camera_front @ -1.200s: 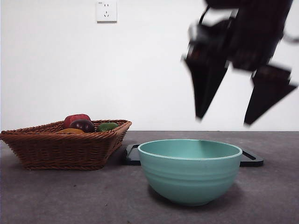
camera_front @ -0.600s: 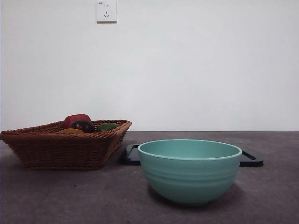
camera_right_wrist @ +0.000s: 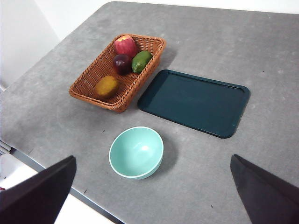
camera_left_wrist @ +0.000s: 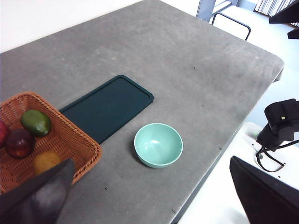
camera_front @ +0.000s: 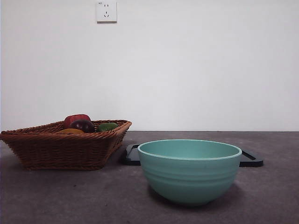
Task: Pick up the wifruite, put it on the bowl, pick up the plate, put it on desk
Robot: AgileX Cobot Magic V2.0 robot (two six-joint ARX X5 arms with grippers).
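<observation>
Inside the wicker basket [camera_right_wrist: 117,74], the wifruite [camera_right_wrist: 106,86] lies near one corner, just beside the dark red-purple fruit [camera_right_wrist: 122,63], with the green fruit [camera_right_wrist: 141,60] and red apple [camera_right_wrist: 125,45] beyond. Both the left claw [camera_left_wrist: 149,196] and the right claw [camera_right_wrist: 154,196] hang high over the worktop [camera_right_wrist: 261,51], jaws spread wide and holding nothing. The bowl [camera_right_wrist: 136,152] stands bare beside the dark tray [camera_right_wrist: 194,102]. A descent could go wrong by nudging the neighbouring fruit or catching the basket wall, since the wifruite sits close to both.
</observation>
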